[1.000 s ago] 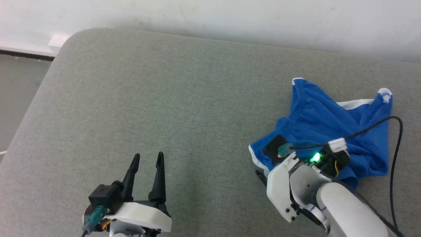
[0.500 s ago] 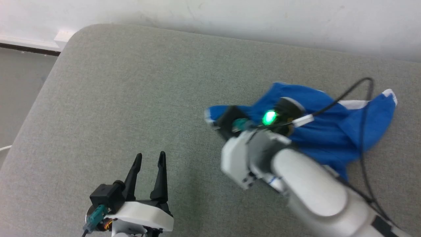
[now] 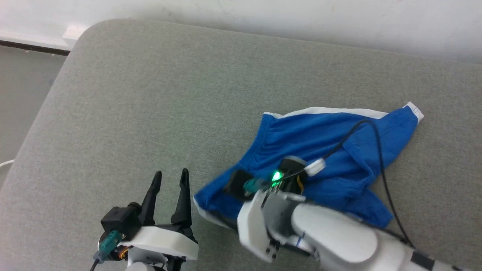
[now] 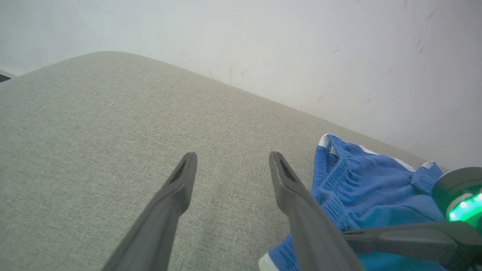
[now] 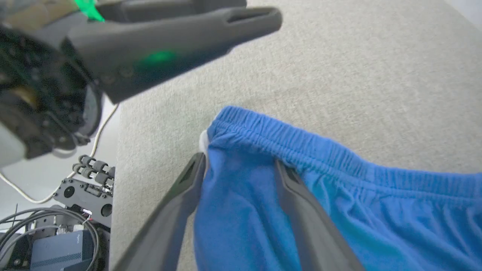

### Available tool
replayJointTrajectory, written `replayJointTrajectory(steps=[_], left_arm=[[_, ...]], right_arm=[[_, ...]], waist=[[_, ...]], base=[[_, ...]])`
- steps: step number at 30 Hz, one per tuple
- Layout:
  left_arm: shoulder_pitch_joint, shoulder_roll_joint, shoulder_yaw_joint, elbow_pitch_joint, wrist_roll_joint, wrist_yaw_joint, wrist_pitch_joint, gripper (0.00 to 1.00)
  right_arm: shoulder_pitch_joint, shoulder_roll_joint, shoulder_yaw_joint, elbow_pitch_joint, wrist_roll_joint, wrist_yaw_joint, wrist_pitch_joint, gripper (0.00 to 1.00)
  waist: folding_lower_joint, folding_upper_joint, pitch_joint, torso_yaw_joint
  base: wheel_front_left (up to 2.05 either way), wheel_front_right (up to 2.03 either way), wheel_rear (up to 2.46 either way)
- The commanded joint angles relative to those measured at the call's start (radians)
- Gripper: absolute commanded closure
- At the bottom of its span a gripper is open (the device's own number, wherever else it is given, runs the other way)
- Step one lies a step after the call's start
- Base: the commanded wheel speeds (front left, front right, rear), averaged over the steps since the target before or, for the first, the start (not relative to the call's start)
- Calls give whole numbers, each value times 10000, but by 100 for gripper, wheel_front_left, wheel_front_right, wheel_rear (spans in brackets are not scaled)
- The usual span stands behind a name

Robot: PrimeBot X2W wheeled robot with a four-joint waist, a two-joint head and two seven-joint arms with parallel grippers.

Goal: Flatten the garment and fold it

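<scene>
Both spread apart, left end effector (image 3: 171,173) above grey cushion (image 3: 150,94), right end effector (image 5: 240,162) astride blue garment (image 3: 308,135) waistband.

One garment (image 3: 301,135), two pairs of jaws

Soft, even light lies across the grey surface (image 3: 150,94), with faint shadows and no glare. The right forearm (image 3: 331,241) is smeared by motion blur, and a green lamp (image 3: 277,175) glows brightly. The right wrist view is slightly soft.
</scene>
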Motion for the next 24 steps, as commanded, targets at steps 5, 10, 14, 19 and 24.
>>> replayJointTrajectory(steps=[5,10,14,19,24], left_arm=[[-56,-23,117,-94,25,71,-47,0],[9,-23,220,-157,115,32,-47,0],[25,-24,287,-234,159,-12,-47,0],[-34,-24,317,-249,201,-98,-47,0],[-206,-24,234,-174,213,-183,-47,0]], right_arm=[[-110,-812,-2353,-876,-349,-11,-1377,0],[1036,-1479,-5072,-1836,-1436,-11,-1234,0],[3275,-1656,-7938,-3470,-2597,-11,10,0],[6037,-1355,-9686,-5635,-3335,-11,2058,0],[7209,-1067,-10067,-6427,-3485,-11,3035,0]], waist=[[0,1,-47,-462],[0,1,-28,-755],[0,1,93,-934],[0,1,259,-1048],[0,1,364,-949]], base=[[0,0,0],[0,0,0],[0,0,0],[0,0,0],[0,0,0]])
